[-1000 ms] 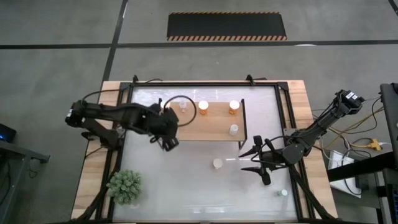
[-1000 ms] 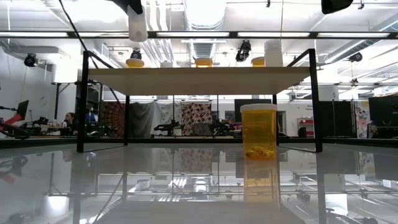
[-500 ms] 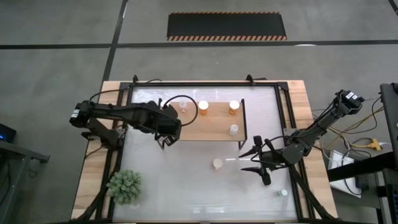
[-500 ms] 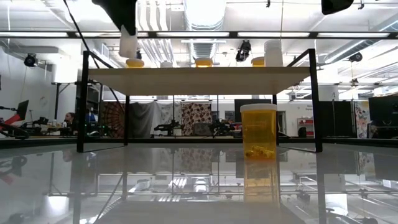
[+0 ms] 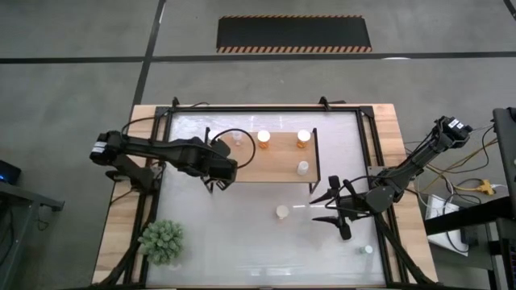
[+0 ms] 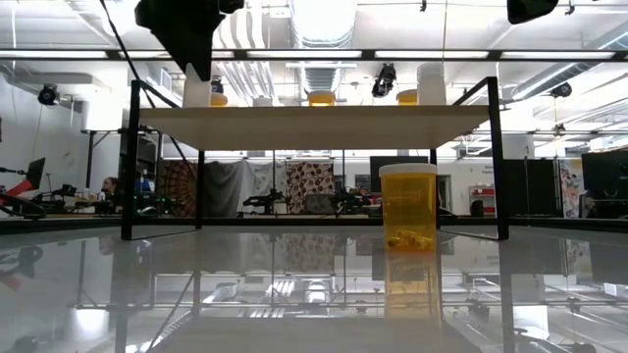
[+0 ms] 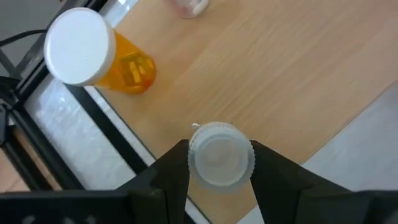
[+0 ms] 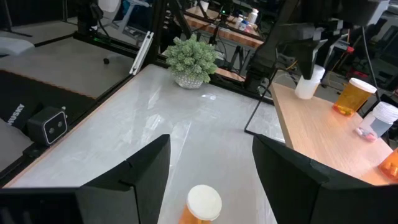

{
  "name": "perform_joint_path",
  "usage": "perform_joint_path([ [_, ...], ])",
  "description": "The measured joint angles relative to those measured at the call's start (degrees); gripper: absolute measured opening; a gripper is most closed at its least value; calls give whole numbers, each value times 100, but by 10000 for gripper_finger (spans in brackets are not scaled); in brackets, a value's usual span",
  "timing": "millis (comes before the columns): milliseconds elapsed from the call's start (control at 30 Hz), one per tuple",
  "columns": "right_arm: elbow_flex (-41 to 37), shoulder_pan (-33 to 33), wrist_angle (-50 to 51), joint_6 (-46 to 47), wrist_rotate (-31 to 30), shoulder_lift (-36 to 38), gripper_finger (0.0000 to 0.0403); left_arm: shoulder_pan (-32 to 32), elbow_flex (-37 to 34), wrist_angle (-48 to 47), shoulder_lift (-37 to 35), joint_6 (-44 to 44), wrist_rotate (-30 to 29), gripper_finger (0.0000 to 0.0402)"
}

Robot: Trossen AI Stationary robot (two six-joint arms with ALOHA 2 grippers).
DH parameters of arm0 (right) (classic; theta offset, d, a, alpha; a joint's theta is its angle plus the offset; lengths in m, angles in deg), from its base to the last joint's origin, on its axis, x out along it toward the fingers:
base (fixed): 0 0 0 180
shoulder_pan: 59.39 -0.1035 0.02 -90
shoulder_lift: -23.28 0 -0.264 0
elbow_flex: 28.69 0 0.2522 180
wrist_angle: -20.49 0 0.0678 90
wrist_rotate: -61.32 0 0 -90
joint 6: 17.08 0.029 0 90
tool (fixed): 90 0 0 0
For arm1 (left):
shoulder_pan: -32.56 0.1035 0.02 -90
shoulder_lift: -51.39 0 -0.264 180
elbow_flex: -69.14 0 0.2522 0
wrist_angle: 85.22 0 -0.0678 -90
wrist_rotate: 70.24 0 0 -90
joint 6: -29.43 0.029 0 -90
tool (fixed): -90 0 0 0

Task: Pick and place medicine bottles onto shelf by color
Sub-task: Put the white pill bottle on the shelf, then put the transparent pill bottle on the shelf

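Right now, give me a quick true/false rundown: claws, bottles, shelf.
1. The left claw grips a white-capped bottle over the shelf. True.
2. The right claw holds an orange bottle. False: it is open and empty, above the table.
3. An orange bottle stands on the table, off the shelf. True.
4. The green plant sits on the shelf. False: it is on the table near the left front corner.

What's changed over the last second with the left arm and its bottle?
The left tool has carried its white bottle down to the shelf's left end, beside an orange bottle, still clamped. The right tool stays open over the table; the other bottles haven't moved.
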Motion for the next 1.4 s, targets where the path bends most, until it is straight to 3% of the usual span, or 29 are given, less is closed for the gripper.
perform_joint_path([
  [733, -2, 0, -2, -9, 0, 0, 219, -2, -201, 24, 11, -420, -71, 134],
  [1133, -2, 0, 21, 81, 36, 0, 219, 0, -238, 2, 13, -367, 20, 209],
  [1400, -2, 0, 83, 144, 116, 0, 219, 0, 12, -4, -13, 4, 141, 217],
])
